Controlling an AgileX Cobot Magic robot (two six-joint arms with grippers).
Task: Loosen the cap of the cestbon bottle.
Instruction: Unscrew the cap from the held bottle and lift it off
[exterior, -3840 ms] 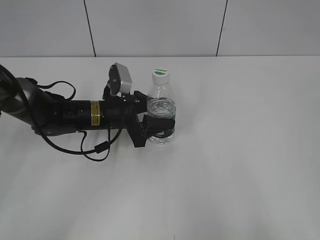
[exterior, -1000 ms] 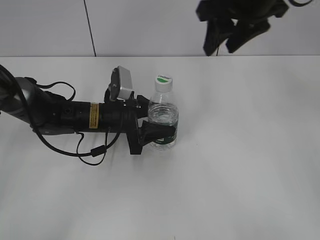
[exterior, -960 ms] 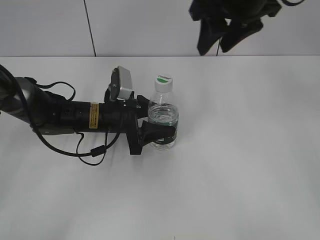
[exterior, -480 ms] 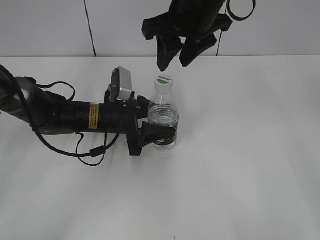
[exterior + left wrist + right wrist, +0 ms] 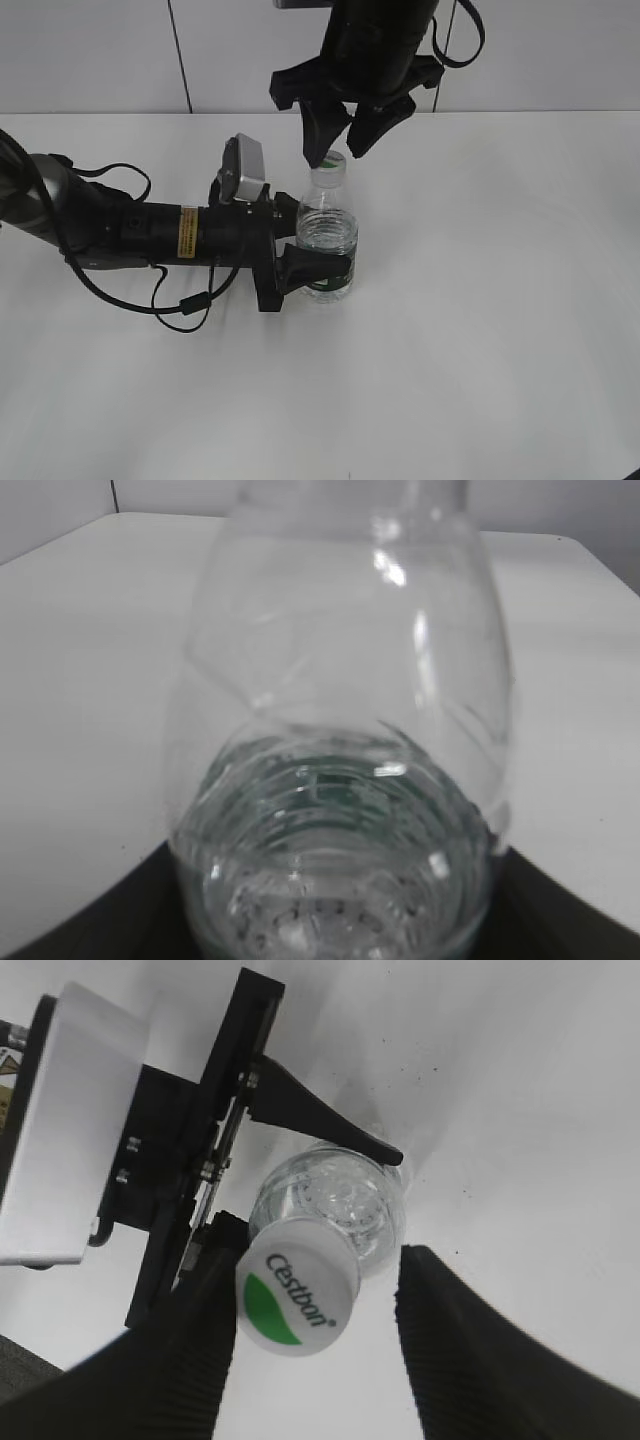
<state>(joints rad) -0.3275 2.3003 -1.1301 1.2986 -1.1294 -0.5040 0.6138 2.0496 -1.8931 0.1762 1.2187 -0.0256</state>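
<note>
The right gripper point(image 5: 341, 145) hangs over the bottle point(image 5: 326, 235) with its fingers point(image 5: 470, 1350) spread, one on each side of the cap point(image 5: 297, 1300) and not yet pinching it. In the right wrist view the cap sits off-centre in the gap: it lies just beside, perhaps touching, the nearer finger on the left of that view, while the other finger stands clearly apart from it. In the exterior view the fingertips reach about to cap level.

The left gripper point(image 5: 300, 266) comes in from the side, and its fingers point(image 5: 318, 265) pinch the bottle low on its body, around the green label band. The left wrist view shows the clear ribbed wall filling the gap between those fingers. The bottle stands upright on the white table point(image 5: 480, 330), near the middle, with the cap on its neck.

To do this step well, the right gripper should probably shift so the cap lies midway between its fingers before they close; otherwise one finger would push the neck sideways first. It should close on the cap's side wall, not on the neck below it. The left fingers need to hold firm against the twist, yet the thin plastic looks likely to buckle if squeezed harder, so the turn should be slow and about the bottle's own axis.
</note>
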